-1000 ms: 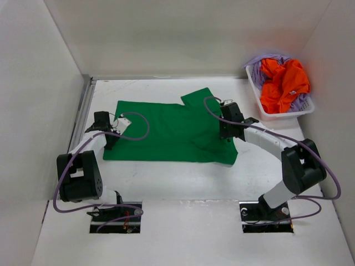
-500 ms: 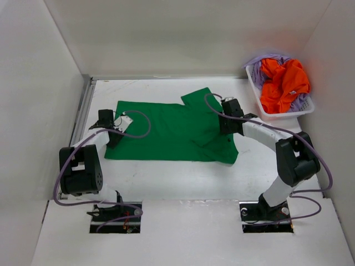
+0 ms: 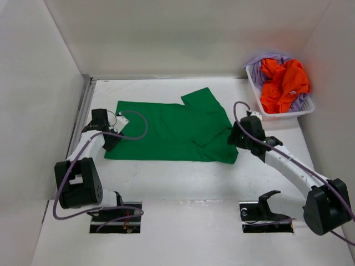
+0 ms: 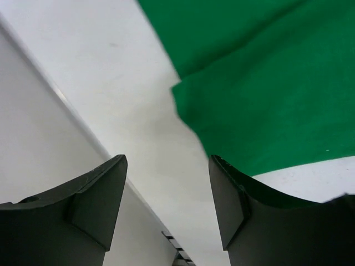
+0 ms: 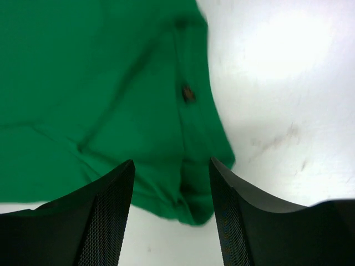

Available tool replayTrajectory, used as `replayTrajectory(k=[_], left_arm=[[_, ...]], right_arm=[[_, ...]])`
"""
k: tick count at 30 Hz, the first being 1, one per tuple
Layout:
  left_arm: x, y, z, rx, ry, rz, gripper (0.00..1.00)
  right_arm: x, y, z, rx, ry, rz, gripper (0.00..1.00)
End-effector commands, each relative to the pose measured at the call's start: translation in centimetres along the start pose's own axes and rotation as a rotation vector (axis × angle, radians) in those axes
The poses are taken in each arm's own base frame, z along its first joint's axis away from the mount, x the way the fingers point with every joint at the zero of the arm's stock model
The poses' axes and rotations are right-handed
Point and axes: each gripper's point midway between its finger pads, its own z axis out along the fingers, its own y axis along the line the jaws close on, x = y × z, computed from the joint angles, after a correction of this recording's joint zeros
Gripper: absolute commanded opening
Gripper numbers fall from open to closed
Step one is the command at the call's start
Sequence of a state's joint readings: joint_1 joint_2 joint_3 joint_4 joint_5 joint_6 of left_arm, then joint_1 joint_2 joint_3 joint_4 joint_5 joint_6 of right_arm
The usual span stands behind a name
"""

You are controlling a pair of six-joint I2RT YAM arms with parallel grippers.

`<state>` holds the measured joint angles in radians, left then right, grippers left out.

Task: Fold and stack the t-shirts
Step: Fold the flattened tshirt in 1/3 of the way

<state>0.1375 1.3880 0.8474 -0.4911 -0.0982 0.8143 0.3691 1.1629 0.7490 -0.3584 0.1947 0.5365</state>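
Observation:
A green t-shirt (image 3: 172, 130) lies spread flat on the white table, a sleeve folded over at its right end. My left gripper (image 3: 102, 119) hovers at the shirt's left edge, open, nothing between its fingers (image 4: 100, 194); the green t-shirt's (image 4: 266, 94) corner lies ahead of them. My right gripper (image 3: 238, 136) is at the shirt's right edge, open and empty, above the green t-shirt's (image 5: 111, 83) near right corner. An orange t-shirt (image 3: 284, 83) and a lavender t-shirt (image 3: 260, 71) sit bunched in the basket.
The white mesh basket (image 3: 288, 114) stands at the back right against the right wall. White walls close in the table on three sides, with a metal rail (image 3: 83, 111) along the left edge, close to the left gripper.
Both grippers have opened and let go of the green shirt. The right arm has drawn back to the right, off the shirt. The left gripper has shifted slightly left.

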Motion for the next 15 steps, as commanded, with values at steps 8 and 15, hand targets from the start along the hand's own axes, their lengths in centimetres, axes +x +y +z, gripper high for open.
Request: replayTrajectory(k=[8,15], left_arm=[[-0.5,-1.8,4.6,0.074,0.063,0.037,0.58],[0.1,-2.9,6.1,0.09,0.116,0.063,0.2]], right_arm=[[8.7,0.2,1.6,-0.069,0.192,0.247,0.6],[9.4,-0.3,2.6,-0.074,0.218,0.302,0.17]])
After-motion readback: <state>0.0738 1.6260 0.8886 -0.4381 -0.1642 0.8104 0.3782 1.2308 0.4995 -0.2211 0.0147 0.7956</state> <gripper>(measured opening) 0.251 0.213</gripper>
